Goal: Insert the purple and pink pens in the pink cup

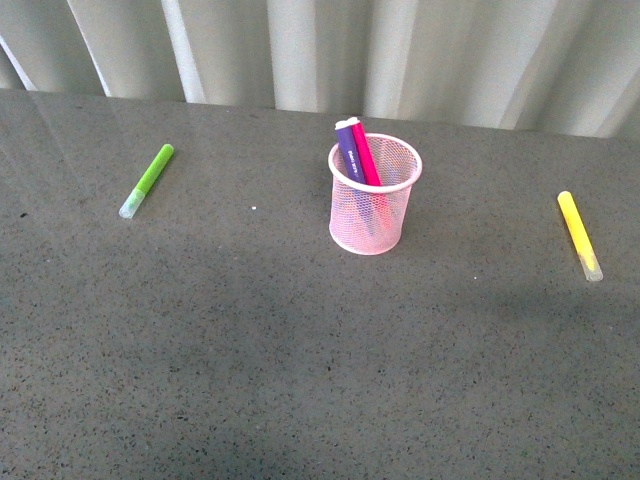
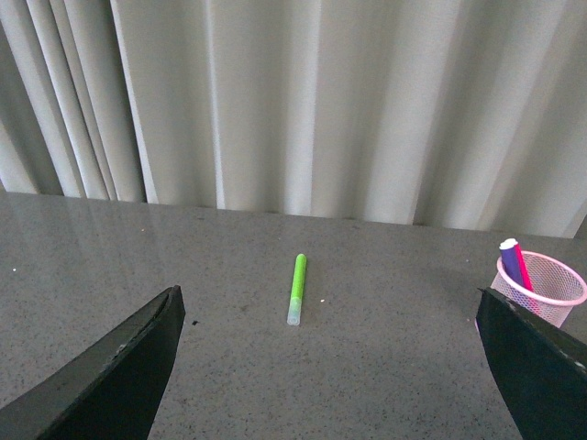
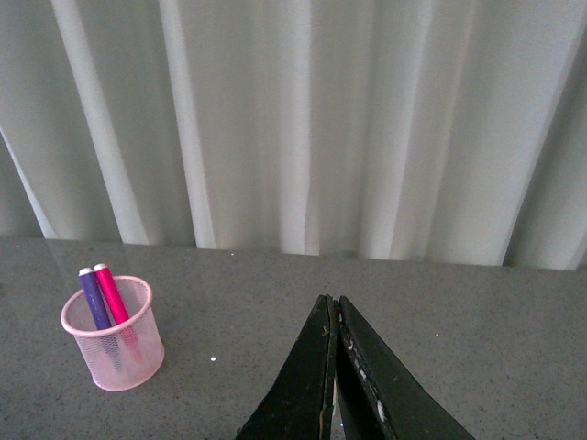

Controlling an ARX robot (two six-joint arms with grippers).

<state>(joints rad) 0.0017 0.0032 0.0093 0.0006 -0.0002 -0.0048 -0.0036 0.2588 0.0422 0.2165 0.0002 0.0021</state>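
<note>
Two pens stood inside the pink cup [image 1: 375, 195] near the middle of the desk [image 1: 300, 380]: the purple pen [image 1: 346, 148] and the pink pen [image 1: 364, 155], side by side, both leaning toward the cup's far-left rim with their pale caps poking above it. I saw a short line of small print on the purple pen's barrel, too tiny for me to read; nothing else carried writing I could make out.

From the front view I saw neither arm. That view showed a green pen [image 1: 147, 181] lying flat well to the left of the cup and a yellow pen [image 1: 579, 235] lying flat well to the right, each clear of the cup.

The left wrist view showed the left claw [image 2: 330, 367] spread wide open and holding nothing, the green pen on the desk between its two dark fingers [image 2: 119, 376], and the cup off to one side. The yellow pen did not appear there.

The right wrist view showed the right claw [image 3: 336, 367] pressed closed with nothing between its fingers, the cup and its two pens off to one side, and pale curtains [image 3: 303, 119] behind the desk.
</note>
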